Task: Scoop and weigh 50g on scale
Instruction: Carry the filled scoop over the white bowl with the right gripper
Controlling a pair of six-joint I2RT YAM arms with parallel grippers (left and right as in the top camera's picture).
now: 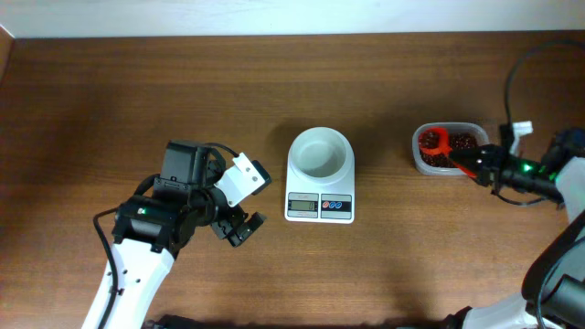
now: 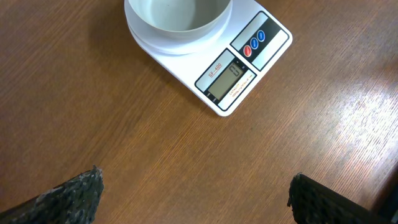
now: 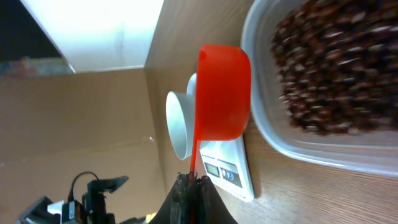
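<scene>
Red plastic scoop, handle pinched tight in the right end effector — poised over small dark red-brown beans in a clear plastic tub, right of the white digital scale. Left end effector gapes wide — empty.

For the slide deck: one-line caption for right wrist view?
Right claw holds red scoop by its handle at the tub of beans, scale behind.

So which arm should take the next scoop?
Right: the right gripper is shut on the red scoop at the beans; the left gripper is open and empty beside the scale.
</scene>
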